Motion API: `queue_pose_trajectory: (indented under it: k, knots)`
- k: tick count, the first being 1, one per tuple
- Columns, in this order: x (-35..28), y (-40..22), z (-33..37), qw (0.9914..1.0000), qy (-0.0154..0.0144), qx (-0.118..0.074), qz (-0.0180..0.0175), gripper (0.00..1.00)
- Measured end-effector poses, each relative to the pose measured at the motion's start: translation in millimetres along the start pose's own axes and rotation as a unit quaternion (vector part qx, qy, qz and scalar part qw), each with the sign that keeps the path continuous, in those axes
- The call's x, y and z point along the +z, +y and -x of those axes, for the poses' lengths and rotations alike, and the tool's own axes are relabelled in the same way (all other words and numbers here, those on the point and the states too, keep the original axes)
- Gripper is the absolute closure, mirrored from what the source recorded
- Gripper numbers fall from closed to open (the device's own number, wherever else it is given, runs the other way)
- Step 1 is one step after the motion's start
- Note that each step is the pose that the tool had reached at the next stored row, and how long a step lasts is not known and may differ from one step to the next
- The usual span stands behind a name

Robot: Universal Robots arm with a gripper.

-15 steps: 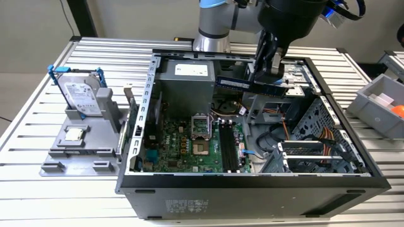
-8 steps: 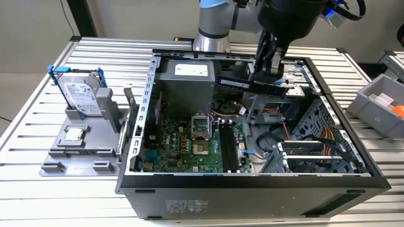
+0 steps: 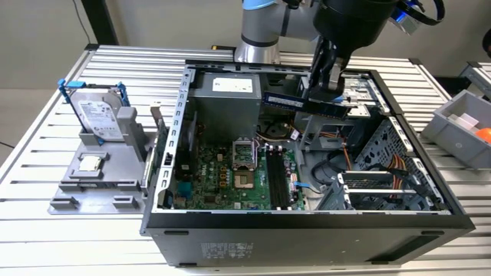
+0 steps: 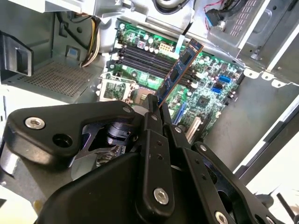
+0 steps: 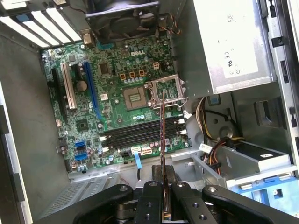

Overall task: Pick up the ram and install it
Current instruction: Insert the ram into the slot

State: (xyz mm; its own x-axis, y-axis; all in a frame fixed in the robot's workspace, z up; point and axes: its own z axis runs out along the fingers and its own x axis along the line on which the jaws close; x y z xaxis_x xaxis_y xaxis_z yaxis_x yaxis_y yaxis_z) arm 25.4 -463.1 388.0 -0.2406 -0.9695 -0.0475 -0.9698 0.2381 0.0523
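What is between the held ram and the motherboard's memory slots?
Only open air: in the first wrist view the ram hangs over the empty memory slots.

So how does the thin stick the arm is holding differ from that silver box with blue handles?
The ram is a long, thin dark board; the hard drive is a broad silver box in a blue-handled frame. The ram hangs clamped in the gripper over the open computer case; the hard drive sits in a grey stand outside it. Neither is fitted in the case.
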Motion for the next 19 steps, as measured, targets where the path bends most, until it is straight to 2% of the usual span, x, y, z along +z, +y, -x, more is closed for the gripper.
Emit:
queue_pose_trajectory:
  k: [19]
  knots:
    - [0.0,0.0,0.0,0.99991,-0.0007,0.014,-0.0006,1.0]
